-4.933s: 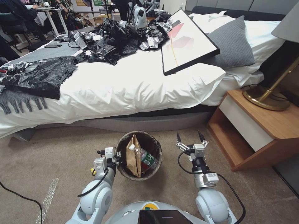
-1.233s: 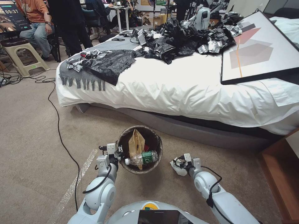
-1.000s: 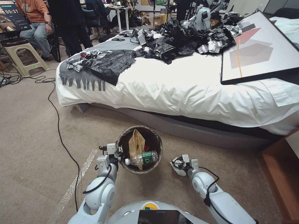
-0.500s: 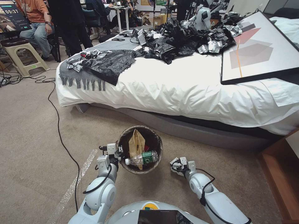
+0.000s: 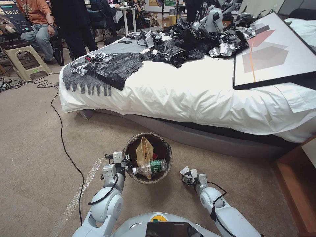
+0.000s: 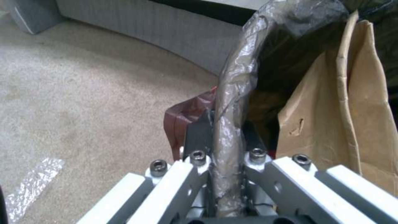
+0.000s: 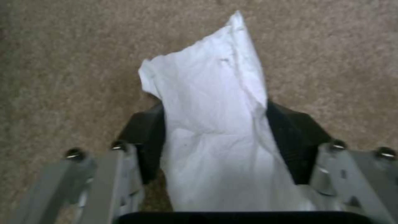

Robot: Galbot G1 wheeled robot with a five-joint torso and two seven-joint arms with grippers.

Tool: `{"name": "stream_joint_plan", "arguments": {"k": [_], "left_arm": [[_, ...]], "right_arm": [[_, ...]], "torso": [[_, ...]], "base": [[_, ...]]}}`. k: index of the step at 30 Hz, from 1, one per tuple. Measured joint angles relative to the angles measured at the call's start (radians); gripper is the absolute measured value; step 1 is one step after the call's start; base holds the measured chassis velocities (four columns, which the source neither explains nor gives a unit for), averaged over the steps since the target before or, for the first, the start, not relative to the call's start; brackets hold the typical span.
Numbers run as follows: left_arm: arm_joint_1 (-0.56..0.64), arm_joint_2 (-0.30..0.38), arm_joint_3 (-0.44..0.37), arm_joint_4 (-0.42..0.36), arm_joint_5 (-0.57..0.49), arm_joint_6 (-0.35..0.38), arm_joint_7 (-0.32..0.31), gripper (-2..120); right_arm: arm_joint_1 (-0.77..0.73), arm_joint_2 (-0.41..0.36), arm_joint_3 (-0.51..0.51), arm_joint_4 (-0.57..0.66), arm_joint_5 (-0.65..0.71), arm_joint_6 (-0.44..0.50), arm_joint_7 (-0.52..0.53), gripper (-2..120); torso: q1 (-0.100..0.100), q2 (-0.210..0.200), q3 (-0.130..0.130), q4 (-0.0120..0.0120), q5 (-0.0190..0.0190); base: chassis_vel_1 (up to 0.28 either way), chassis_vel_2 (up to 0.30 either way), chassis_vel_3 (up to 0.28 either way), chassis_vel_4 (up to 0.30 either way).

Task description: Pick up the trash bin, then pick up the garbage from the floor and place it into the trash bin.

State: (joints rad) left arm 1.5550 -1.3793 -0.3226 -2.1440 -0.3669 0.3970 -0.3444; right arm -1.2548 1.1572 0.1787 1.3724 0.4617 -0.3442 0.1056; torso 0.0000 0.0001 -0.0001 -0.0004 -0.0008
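Observation:
The trash bin (image 5: 131, 175), round with a dark bag liner over its rim (image 6: 232, 90), hangs above the carpet, my left gripper (image 5: 122, 162) shut on that rim. Inside it stand a tan paper bag (image 5: 144, 154) and a clear bottle with a green label (image 5: 149, 167). The left wrist view shows both fingers clamped on the liner-covered rim, the tan bag (image 6: 356, 124) beside them. My right gripper (image 5: 188, 173) is low, just right of the bin, closing on a crumpled white tissue (image 5: 184, 170). In the right wrist view the tissue (image 7: 215, 130) sits between the dark pads (image 7: 145, 140) over carpet.
A bed with white bedding (image 5: 197, 95) stands ahead, shiny black plastic bags (image 5: 184, 39) and a framed picture (image 5: 273, 56) lying on it. A wooden nightstand (image 5: 301, 184) is at the right. A black cable (image 5: 62, 138) runs across the carpet on the left.
The camera has swung left since the earliest frame. My right gripper, open then, has come down and is closing on the white tissue on the floor. The bin stays held.

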Motion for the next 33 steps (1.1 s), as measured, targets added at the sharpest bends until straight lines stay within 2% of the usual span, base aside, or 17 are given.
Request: {"name": "stream_joint_plan", "arguments": {"k": [2,3,7,8,10,11,14,19,33], "left_arm": [[-0.001,0.0,-0.001,0.0,0.0,-0.001,0.0,0],[-0.001,0.0,-0.001,0.0,0.0,-0.001,0.0,0],[-0.003,-0.003,-0.001,0.002,-0.002,-0.001,0.0,0],[-0.003,-0.003,-0.001,0.002,-0.002,-0.001,0.0,0],[-0.005,-0.002,-0.001,0.002,-0.004,-0.001,0.0,0],[-0.005,-0.002,-0.001,0.002,-0.004,-0.001,0.0,0],[-0.006,-0.002,-0.002,0.003,-0.005,-0.001,-0.001,0],[-0.006,-0.002,-0.002,0.004,-0.005,-0.002,-0.001,0],[-0.007,-0.002,-0.002,0.004,-0.006,-0.002,-0.001,0]], "right_arm": [[0.001,0.001,0.004,-0.01,-0.004,0.009,-0.004,43],[0.001,0.001,0.004,-0.01,-0.004,0.009,-0.004,43],[0.002,0.002,0.007,-0.025,-0.017,0.024,-0.009,22],[0.002,0.002,0.007,-0.025,-0.017,0.024,-0.009,22],[0.002,0.003,0.008,-0.029,-0.02,0.029,-0.01,11],[0.002,0.003,0.008,-0.029,-0.02,0.029,-0.01,11],[0.002,0.004,0.008,-0.033,-0.026,0.035,-0.011,0],[0.002,0.005,0.01,-0.036,-0.032,0.041,-0.011,0],[-0.003,0.003,0.016,-0.037,-0.041,0.052,-0.012,0]], "torso": [[0.0,0.0,0.0,0.0,0.0],[0.0,0.0,0.0,0.0,0.0],[0.0,0.0,0.0,0.0006,0.0007],[0.0,0.0,0.0,0.0006,0.0007],[0.0,0.0,0.0,0.0009,0.0012],[0.0,0.0,0.0,0.0009,0.0012],[0.0,0.0,0.0,0.0011,0.0016],[0.0,0.0,0.0,0.0004,0.0013],[0.0,0.0,0.0,0.0004,0.0007]], "base": [[0.0,0.0,0.0,0.0],[0.0,0.0,0.0,0.0],[0.0,0.0,0.0,0.0],[0.0,0.0,0.0,0.0],[0.0,0.0,0.0,0.0],[0.0,0.0,0.0,0.0],[0.0,0.0,0.0,0.0],[0.0,0.0,0.0,0.0],[0.0,0.0,0.0,0.0]]}}
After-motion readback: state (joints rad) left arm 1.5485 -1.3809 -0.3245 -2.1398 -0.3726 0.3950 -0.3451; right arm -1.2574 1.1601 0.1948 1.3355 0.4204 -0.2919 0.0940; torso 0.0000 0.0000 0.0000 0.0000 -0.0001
